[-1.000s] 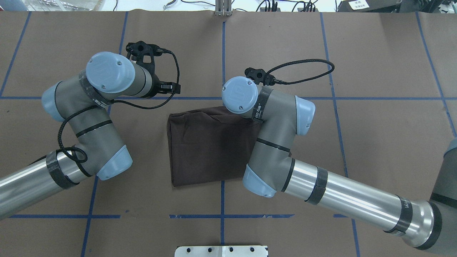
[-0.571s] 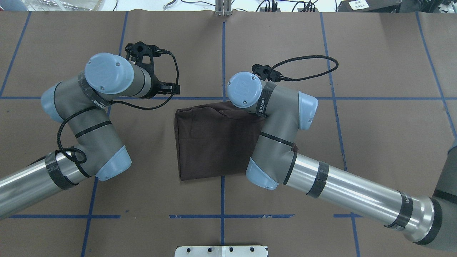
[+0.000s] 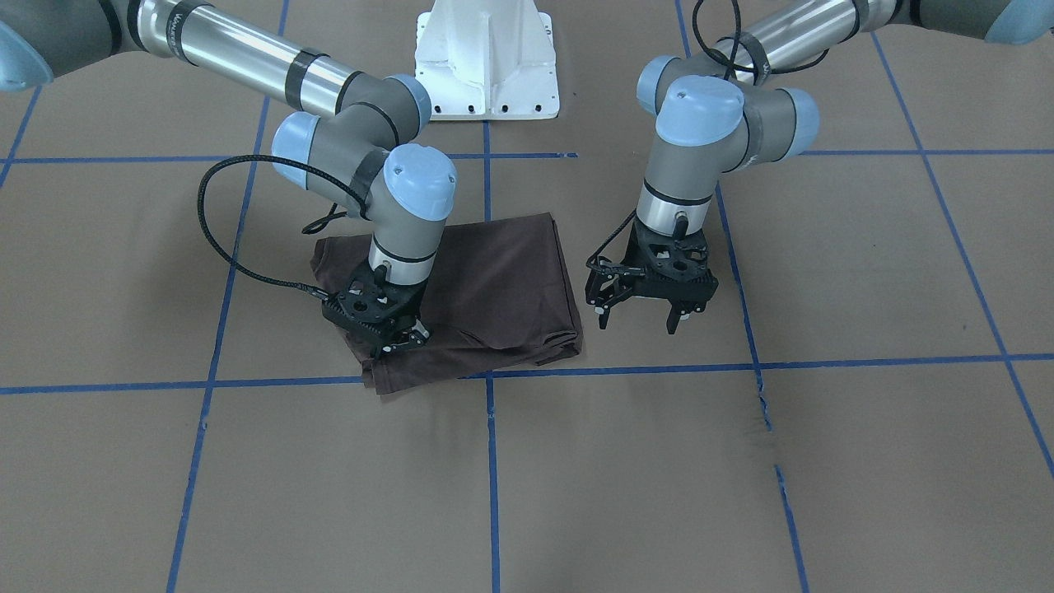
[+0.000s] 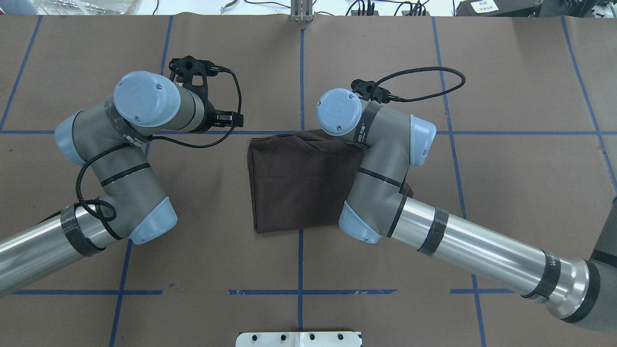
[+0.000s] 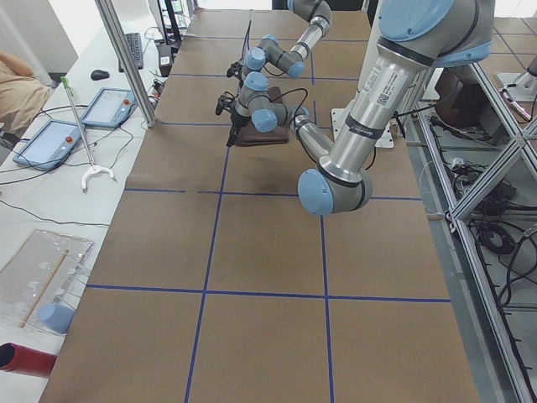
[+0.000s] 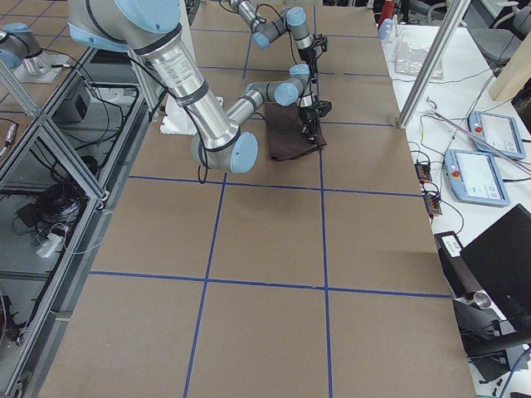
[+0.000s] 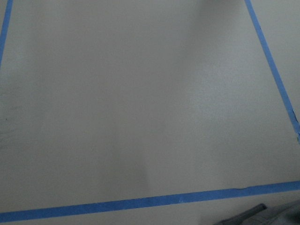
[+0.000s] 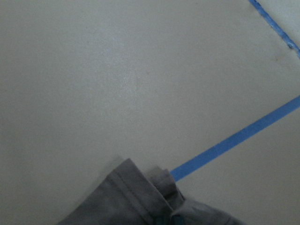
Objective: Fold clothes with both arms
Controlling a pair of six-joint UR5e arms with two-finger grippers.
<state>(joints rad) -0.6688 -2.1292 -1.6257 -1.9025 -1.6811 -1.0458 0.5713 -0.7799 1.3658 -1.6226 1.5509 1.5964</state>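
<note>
The dark brown T-shirt (image 3: 494, 272) lies folded into a rough rectangle on the brown paper table near the middle; it also shows in the overhead view (image 4: 299, 183). My right gripper (image 3: 394, 342) is down on the shirt's far corner, shut on the cloth. A bunched edge of the cloth (image 8: 136, 201) fills the bottom of the right wrist view. My left gripper (image 3: 636, 323) hangs open and empty well above the table, beside the shirt's edge and apart from it. The collar, lettering and tags are hidden.
The white pedestal base (image 3: 486, 66) stands at the robot's side of the table. Blue tape lines (image 4: 300, 72) divide the paper into squares. A metal post (image 5: 126, 59) and tablets (image 5: 109, 105) stand on the bench beyond the table's far edge.
My right arm has moved to the right in the overhead view and the shirt has slid with it across the table. My left arm has not moved.
</note>
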